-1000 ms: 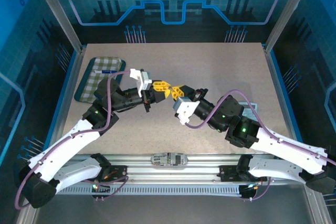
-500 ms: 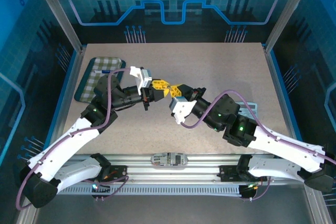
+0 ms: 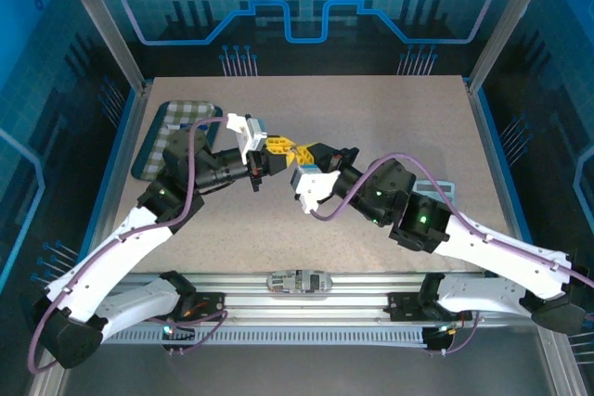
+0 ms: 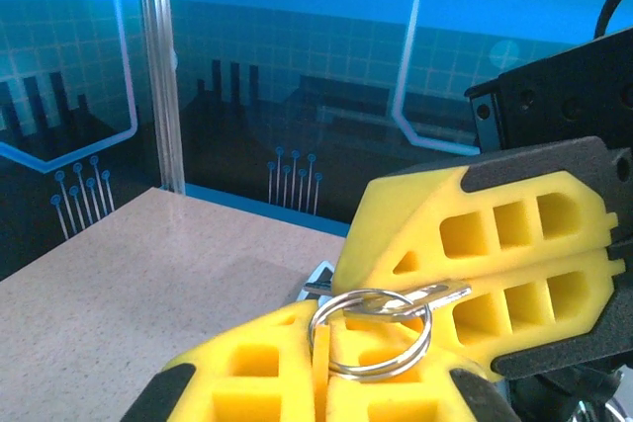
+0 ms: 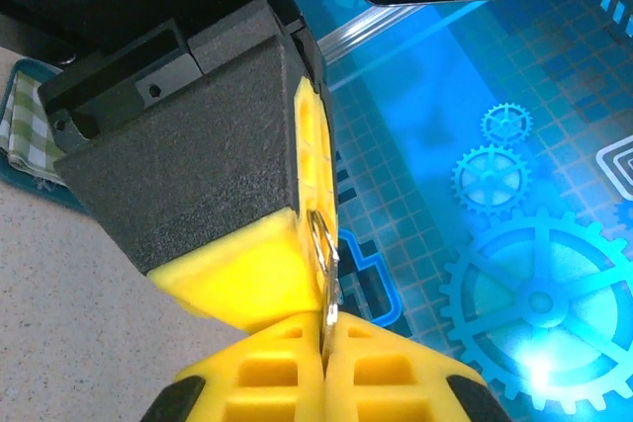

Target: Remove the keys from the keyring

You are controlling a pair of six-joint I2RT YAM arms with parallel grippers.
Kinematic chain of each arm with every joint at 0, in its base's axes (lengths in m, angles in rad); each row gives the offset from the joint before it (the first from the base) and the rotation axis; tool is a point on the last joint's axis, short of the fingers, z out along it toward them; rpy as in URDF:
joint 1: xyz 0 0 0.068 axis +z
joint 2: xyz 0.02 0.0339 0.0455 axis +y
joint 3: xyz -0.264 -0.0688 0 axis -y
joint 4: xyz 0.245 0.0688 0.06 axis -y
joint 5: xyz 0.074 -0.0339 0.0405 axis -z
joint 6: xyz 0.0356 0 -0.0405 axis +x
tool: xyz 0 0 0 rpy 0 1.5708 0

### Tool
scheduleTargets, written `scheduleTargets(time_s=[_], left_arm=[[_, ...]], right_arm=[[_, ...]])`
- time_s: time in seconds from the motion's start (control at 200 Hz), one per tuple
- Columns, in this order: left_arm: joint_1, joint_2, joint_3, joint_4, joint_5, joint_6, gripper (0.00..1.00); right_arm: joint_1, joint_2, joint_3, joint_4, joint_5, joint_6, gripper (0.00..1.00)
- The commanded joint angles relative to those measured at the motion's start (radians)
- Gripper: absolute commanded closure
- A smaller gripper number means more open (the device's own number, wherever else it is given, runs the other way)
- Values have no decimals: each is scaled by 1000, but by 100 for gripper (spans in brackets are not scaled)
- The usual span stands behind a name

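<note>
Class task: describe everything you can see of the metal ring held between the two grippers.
The ring is a thin, shiny, silvery split ring of doubled wire, round in outline. It is held off the table, one edge pinched in the seam of the shut left gripper. A flat silvery piece, apparently the key, crosses its top and runs into the shut right gripper. In the right wrist view the ring appears edge-on.
</note>
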Motion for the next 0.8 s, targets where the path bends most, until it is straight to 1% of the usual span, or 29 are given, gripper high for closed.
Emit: scheduleTargets(time_s=[0.0, 0.21, 0.305, 0.48, 0.63, 0.796], left_arm=[[-66, -1, 50, -62, 134, 61, 100], [-84, 14, 72, -142, 121, 98, 100], [-96, 26, 75, -151, 112, 101, 100], [-125, 53, 96, -198, 88, 138, 100], [-143, 82, 124, -242, 69, 150, 100], [-150, 96, 131, -256, 45, 142, 100]], right_arm=[[-1, 63, 23, -67, -63, -29, 100], [0, 67, 58, -102, -76, -2, 100], [7, 78, 76, -118, -60, -9, 100], [12, 78, 105, -143, -73, 32, 100], [12, 80, 135, -172, -98, 77, 100], [3, 74, 208, -245, -150, 167, 100]])
